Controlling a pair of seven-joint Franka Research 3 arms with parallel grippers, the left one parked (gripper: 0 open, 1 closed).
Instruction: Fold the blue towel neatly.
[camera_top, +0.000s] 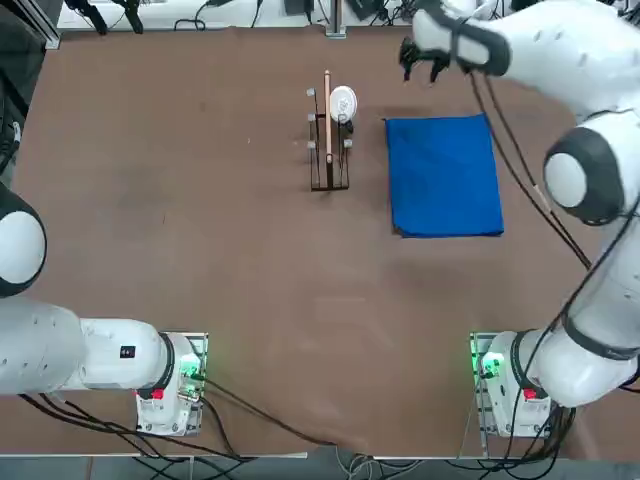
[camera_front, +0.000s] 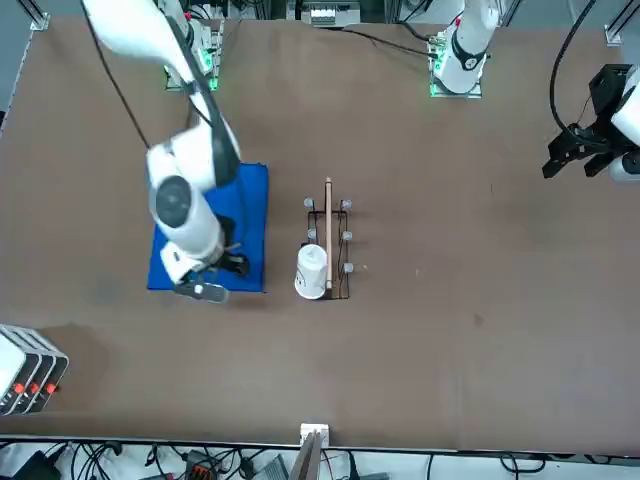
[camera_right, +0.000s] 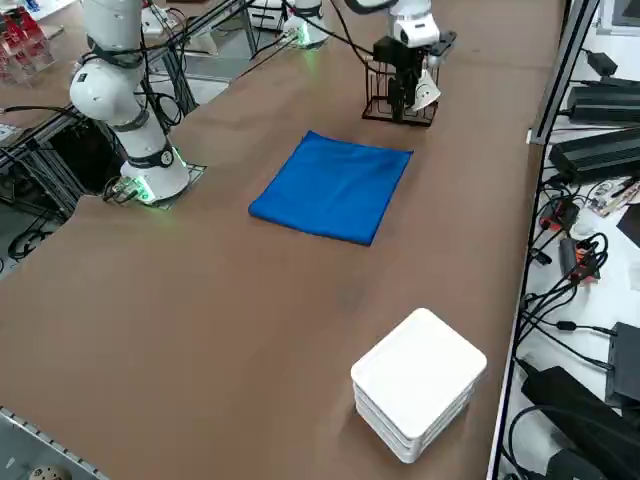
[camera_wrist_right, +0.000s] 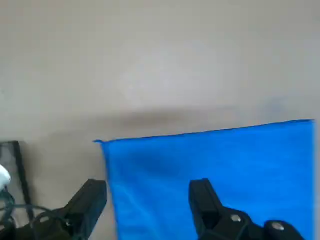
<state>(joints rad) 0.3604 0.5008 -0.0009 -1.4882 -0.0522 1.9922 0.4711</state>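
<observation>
Top view: spread right gripper (camera_top: 424, 62) just past blue towel (camera_top: 445, 175), beside wooden rack (camera_top: 329, 150).

One camera hangs overhead, looking straight down on the whole worktop (camera_top: 200, 220) from the robot's side. Another faces the robot from across it. A third looks down diagonally from the right. The wrist camera sits close by the towel (camera_wrist_right: 215, 165). All four share the towel and the rack (camera_top: 328, 150)
</observation>
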